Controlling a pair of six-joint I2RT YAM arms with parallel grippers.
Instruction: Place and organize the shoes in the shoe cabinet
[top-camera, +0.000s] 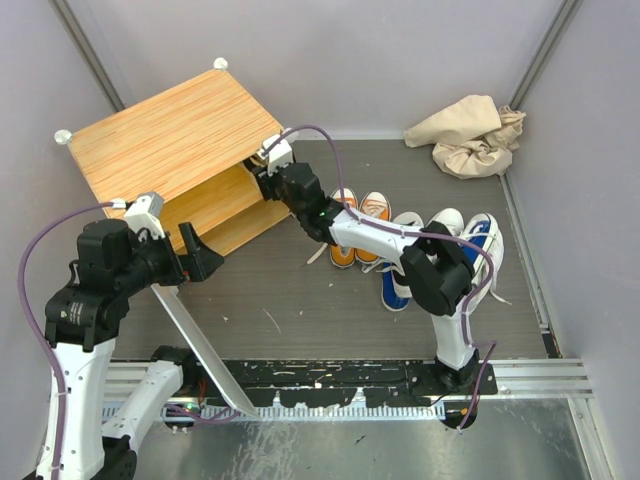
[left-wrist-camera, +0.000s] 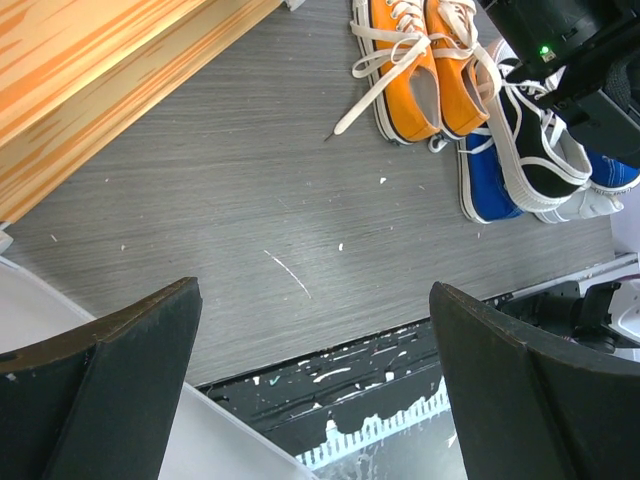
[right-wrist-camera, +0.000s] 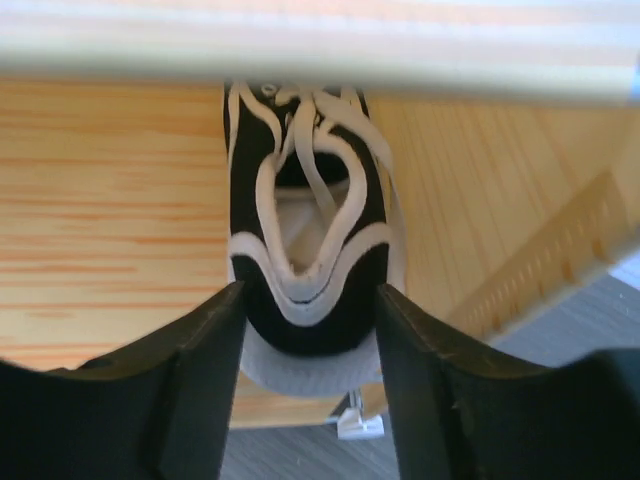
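Note:
The shoe cabinet (top-camera: 170, 135) stands at the back left, its white front panel (top-camera: 200, 345) swung down and open. My right gripper (top-camera: 262, 170) reaches into it. In the right wrist view the gripper (right-wrist-camera: 310, 295) is partly open around the heel of a black shoe (right-wrist-camera: 305, 190) with white laces, which rests on a wooden shelf (right-wrist-camera: 100, 230). My left gripper (top-camera: 208, 258) is open and empty beside the panel (left-wrist-camera: 230, 450). On the floor are an orange pair (top-camera: 357, 228), blue shoes (top-camera: 400, 270) and white shoes (top-camera: 445, 222). The left wrist view shows the orange pair (left-wrist-camera: 420, 60) and a second black shoe (left-wrist-camera: 535, 150).
A crumpled beige cloth (top-camera: 470, 133) lies in the back right corner. Grey walls close in the floor on three sides. The open panel slants down to the black rail (top-camera: 330, 375) at the near edge. The right arm stretches over the shoes.

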